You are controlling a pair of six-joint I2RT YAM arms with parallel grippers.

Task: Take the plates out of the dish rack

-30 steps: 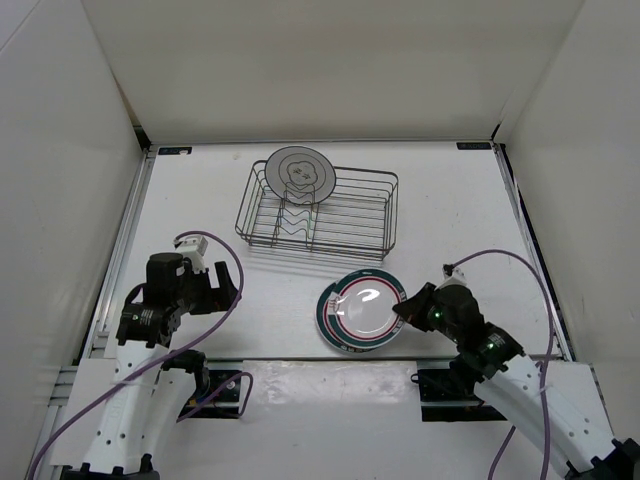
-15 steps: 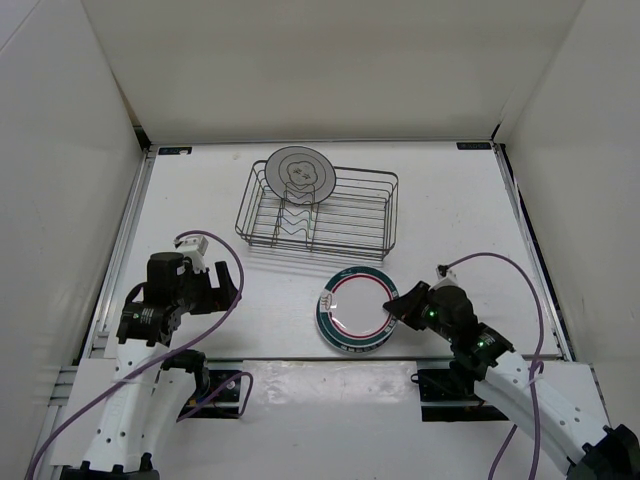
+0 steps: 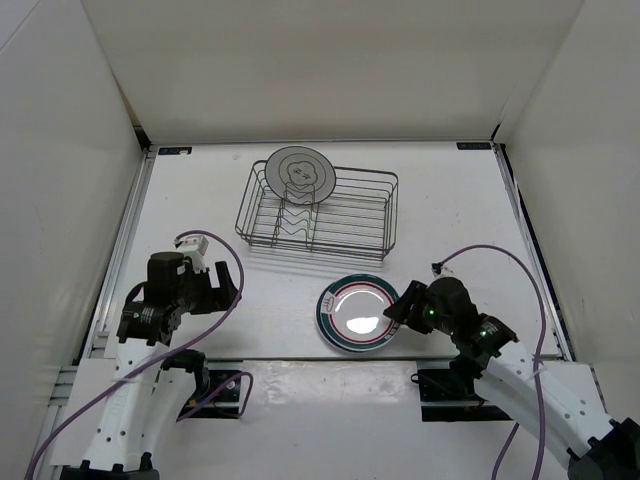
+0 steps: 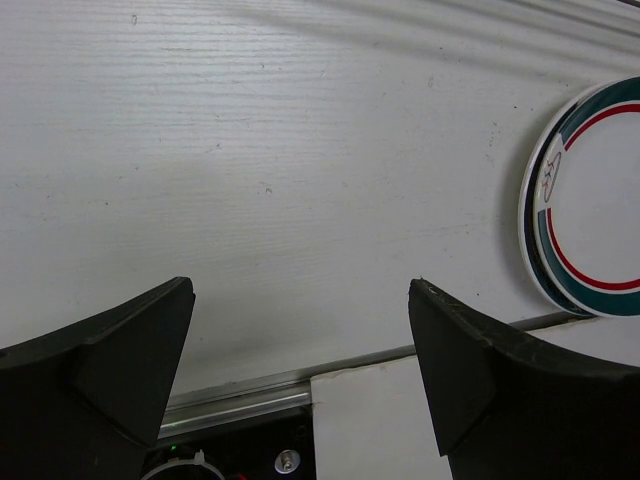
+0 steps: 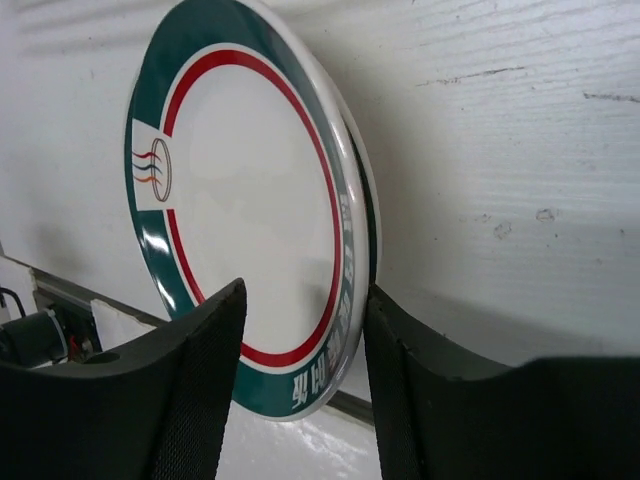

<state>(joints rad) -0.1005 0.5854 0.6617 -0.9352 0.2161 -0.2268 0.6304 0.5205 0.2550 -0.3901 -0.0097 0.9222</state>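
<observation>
Seen from above, the teal-rimmed plate (image 3: pixel 361 314), white in the middle with a thin red ring, now lies on top of another plate on the white table (image 3: pixel 470 220), near the front edge and just in front of the dish rack (image 3: pixel 388 215). A second ago it sat tilted, its right edge pinched in the right gripper (image 3: pixel 398 310). Since then it has been lowered and the jaws have parted.

The wrist view shows the two dark fingers astride the plate's rim with a clear gap, so the pinch looks released. I cannot tell whether one finger brushes the rim.

The left gripper (image 4: pixel 300 290) hangs over bare table to the left of that plate, jaws spread wide and holding nothing, as it did a second ago.

The third plate (image 3: pixel 298 174), grey with a paler centre, stands upright in the rear left corner of the wire rack, leaning among the wavy dividers, its top rising above the rack's edge.

I judge the task more than half done: two plates are out and set down, and one remains to be lifted from the rack. The right arm must first draw back clear of the rim without dragging the plate.
</observation>
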